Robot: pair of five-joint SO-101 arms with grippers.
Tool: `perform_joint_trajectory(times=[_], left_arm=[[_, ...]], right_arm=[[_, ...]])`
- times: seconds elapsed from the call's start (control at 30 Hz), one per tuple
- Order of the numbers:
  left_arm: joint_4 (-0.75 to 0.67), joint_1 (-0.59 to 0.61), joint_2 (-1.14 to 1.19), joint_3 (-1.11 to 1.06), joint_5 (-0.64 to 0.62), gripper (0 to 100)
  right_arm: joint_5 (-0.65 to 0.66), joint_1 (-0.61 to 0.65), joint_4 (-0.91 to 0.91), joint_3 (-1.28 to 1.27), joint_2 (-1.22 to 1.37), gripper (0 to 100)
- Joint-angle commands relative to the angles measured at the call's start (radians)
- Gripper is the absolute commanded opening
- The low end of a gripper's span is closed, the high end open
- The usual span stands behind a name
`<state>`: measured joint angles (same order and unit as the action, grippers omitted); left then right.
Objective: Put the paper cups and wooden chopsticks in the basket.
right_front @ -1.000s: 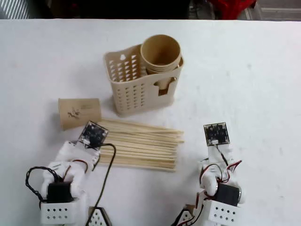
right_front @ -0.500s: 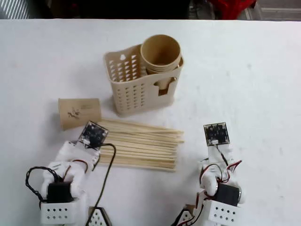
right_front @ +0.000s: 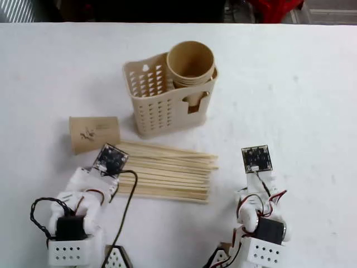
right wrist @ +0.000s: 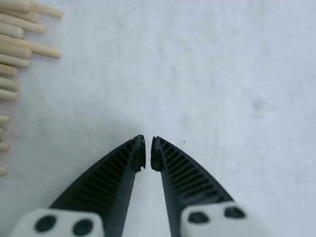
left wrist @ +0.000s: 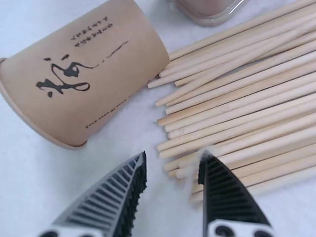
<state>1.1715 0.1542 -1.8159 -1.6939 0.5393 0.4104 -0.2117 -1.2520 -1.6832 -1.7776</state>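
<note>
Several tan paper cups (right_front: 191, 62) stand nested and upright in the right-hand end of the cream perforated plastic basket (right_front: 162, 109), which stands near the middle of the white table (right_front: 290, 84). One lone paper cup (right_front: 93, 133), tan with dark brush lettering, lies on its side on the table in front of the basket and to its left, apart from it.

Between the basket and the two arms lies a loose, flat bundle of pale wooden chopsticks (right_front: 167, 170), roughly side by side and running across the table. Their left ends reach close to the lone paper cup's side, and their right ends fan out a little.

At the left end of the bundle, the left gripper (left wrist: 173, 170) hangs low over the table with its black ribbed fingers moderately apart and nothing between them. One fingertip sits over the chopstick ends, the other over bare table just beside the fallen cup; whether either tip touches anything cannot be told.

To the right of the chopsticks, the right gripper (right wrist: 148, 148) points down at bare table. Its fingers are drawn almost together, only a sliver showing between the tips, and they grip nothing.
</note>
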Motion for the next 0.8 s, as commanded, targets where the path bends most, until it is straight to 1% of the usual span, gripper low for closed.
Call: perform_joint_trajectory(times=[0.0,0.13,0.37,0.5,0.57,0.63,0.77], left_arm=[[0.017,0.002,-0.008,0.0,0.008,18],[0.13,0.001,-0.012,0.002,0.012,19],[0.124,0.008,-0.012,0.002,0.015,19],[0.094,0.025,-0.012,0.032,0.018,19],[0.043,0.038,-0.012,0.109,0.063,18],[0.032,0.067,-0.012,0.232,0.1,18],[0.077,0.133,-0.005,0.509,0.048,19]], right_arm=[[0.006,-0.008,-0.005,-0.008,-0.004,4.2],[0.006,-0.005,-0.007,-0.008,-0.004,4.2],[0.0,-0.005,-0.007,-0.008,-0.004,4.3],[0.006,-0.007,-0.007,-0.008,-0.004,4.5],[0.008,-0.005,-0.005,-0.008,-0.004,4.5],[0.008,0.001,0.005,-0.008,-0.005,4.5],[0.028,0.045,0.067,-0.008,-0.005,4.6]])
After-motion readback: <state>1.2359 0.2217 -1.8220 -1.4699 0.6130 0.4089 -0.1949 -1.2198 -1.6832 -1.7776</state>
